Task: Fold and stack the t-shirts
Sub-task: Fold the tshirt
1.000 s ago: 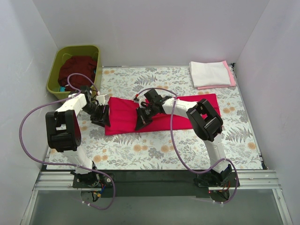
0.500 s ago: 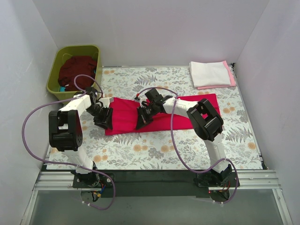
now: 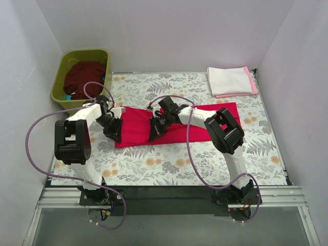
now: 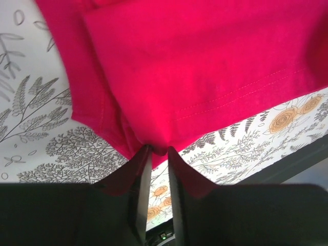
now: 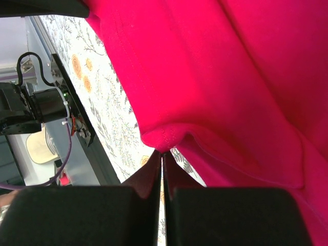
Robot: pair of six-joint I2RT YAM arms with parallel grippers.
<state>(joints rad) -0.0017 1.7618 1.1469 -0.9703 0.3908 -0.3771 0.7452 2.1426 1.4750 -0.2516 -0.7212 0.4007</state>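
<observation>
Fingers (image 4: 134, 187), left and right, pinch red t-shirt (image 3: 134, 126); tub (image 3: 84, 52), folded shirts (image 3: 230, 81) apart.

The top camera looks steeply down from above and behind the arm bases (image 3: 96, 196), far enough back to take in the whole worktop (image 3: 205, 159). Each wrist camera sits just behind its own gripper, the left gripper (image 4: 156, 149) and the right gripper (image 5: 162, 154). It faces along the fingers, very close to the red t-shirt (image 4: 195, 61). All three views share that shirt's edge at the gripper tips.
</observation>
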